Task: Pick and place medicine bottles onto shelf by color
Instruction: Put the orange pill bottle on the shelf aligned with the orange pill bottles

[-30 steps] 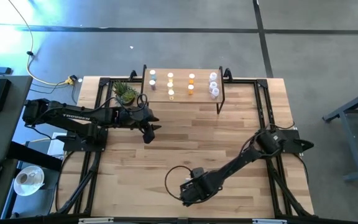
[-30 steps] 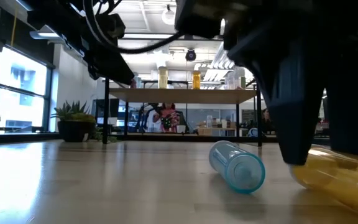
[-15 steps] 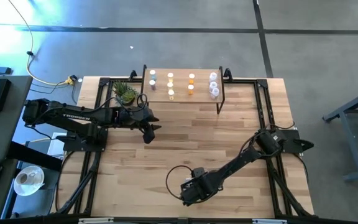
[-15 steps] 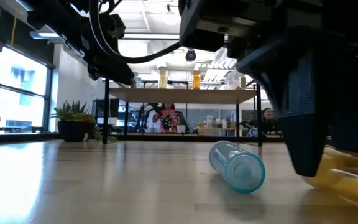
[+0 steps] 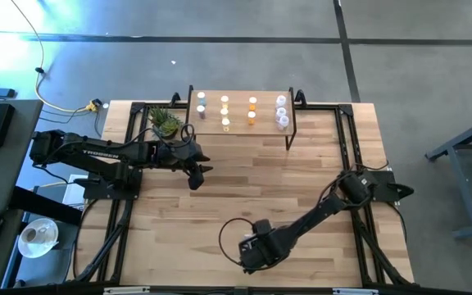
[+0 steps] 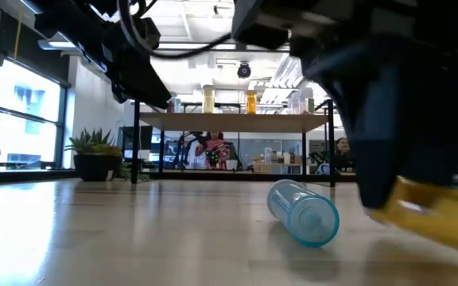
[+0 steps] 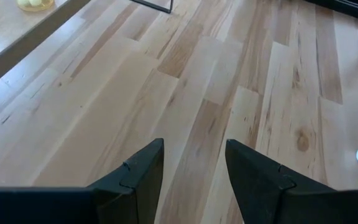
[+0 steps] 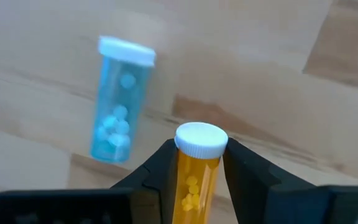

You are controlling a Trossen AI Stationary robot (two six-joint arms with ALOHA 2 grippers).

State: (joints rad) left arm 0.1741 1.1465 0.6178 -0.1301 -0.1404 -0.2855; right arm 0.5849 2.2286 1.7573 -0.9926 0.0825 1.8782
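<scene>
An orange medicine bottle (image 8: 196, 180) with a white cap lies on its side near the table's front edge, and my right gripper (image 8: 199, 149) is shut on it from above. A pale blue bottle (image 8: 118, 102) lies on its side just beside it, untouched. The shelf (image 5: 238, 115) stands at the far edge with several bottles upright on its top, blue at the left, then yellow, orange and white. My left gripper (image 7: 194, 149) hangs open above the table's left middle (image 5: 197, 174), with nothing between its fingers. My right gripper pinches the orange bottle's body just below the white cap (image 8: 197, 165) between its two fingers, one on each side. The fingers (image 6: 384, 151) point down and lie across the bottle. The bottle stays on its side, low at the table top (image 6: 436, 218); whether it is lifted clear I cannot tell.
A small green potted plant (image 5: 165, 121) stands left of the shelf, close behind my left arm. Black frame rails (image 5: 129, 164) run along the table's left and right sides. Bare wood lies between the two grippers and in front of the shelf.
My right gripper has shut its fingers on the orange bottle while staying in place near the front edge. The blue bottle has kept still.
</scene>
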